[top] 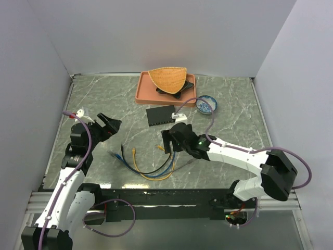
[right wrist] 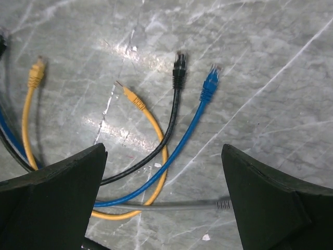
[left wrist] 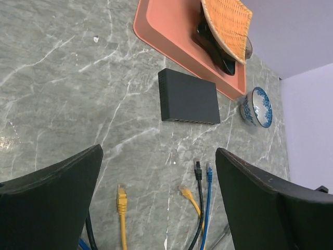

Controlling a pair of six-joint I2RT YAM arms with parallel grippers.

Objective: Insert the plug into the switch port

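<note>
Right pincer point(right wrist: 164, 156) spread wide and empty over the black plug point(right wrist: 179, 65), switch point(top: 160, 115) lying flat on the table point(top: 234, 130) close beyond: drop straight, pinch just behind the head, steer clear of the blue plug point(right wrist: 210, 78).

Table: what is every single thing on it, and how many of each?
switch: one, black, mid-table, in front of the tray
tray: one, salmon-orange, at the back
wicker basket: one, tan, tilted on the tray
dish: one, black, under the basket
bowl: one, blue and white, right of the tray
yellow cable, black cable, blue cable, grey cable: one each, loose near the front
table: one, grey marble
left gripper: black, open, left of the cables
right gripper: black, open, over the cables
</note>
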